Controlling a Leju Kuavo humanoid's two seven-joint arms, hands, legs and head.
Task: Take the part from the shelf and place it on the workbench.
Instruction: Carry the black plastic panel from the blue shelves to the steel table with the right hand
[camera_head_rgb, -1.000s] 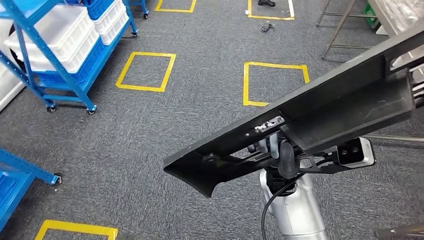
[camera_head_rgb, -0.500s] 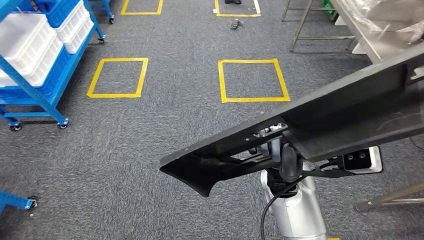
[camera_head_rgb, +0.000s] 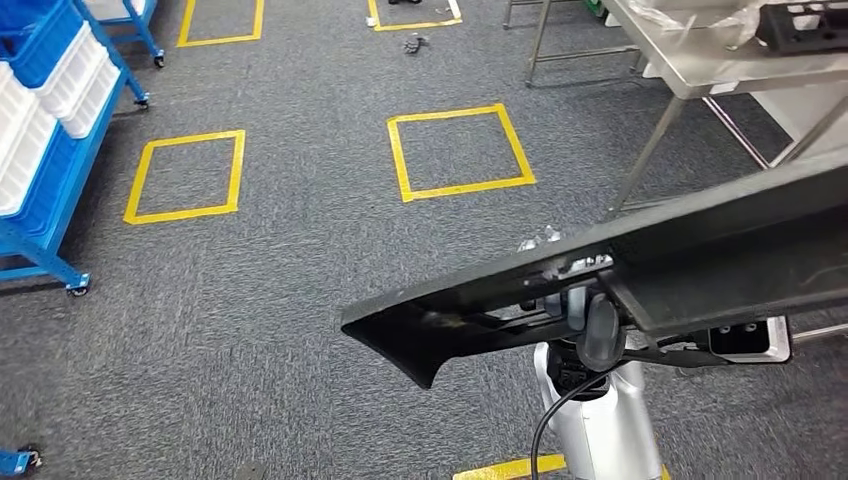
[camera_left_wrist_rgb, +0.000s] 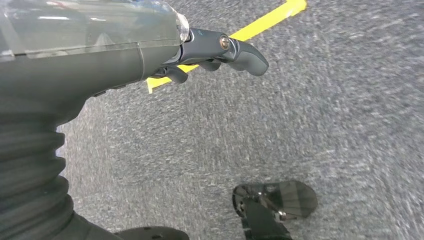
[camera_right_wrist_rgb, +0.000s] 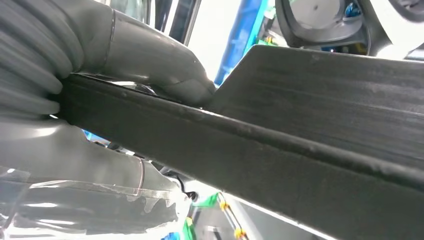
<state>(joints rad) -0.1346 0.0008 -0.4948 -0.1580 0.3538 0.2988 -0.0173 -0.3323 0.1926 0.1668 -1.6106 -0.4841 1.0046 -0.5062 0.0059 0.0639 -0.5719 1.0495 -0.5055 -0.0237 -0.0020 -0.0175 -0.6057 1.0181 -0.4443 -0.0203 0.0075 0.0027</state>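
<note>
Grey looped carpet (camera_head_rgb: 280, 290) with yellow tape squares; a steel workbench (camera_head_rgb: 700, 70) stands ahead. The long matte-black moulded part (camera_head_rgb: 640, 270) lies clamped in the right hand (camera_right_wrist_rgb: 150, 75). The left hand (camera_left_wrist_rgb: 220, 50) hangs empty, fingers open

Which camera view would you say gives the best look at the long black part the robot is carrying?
The head view: it shows the black part as a long moulded piece running across above the carpet, one tapered end visible. The right wrist view shows a close stretch of its edge and textured face, held by the right hand. The left wrist view looks at carpet beyond the left hand.
</note>
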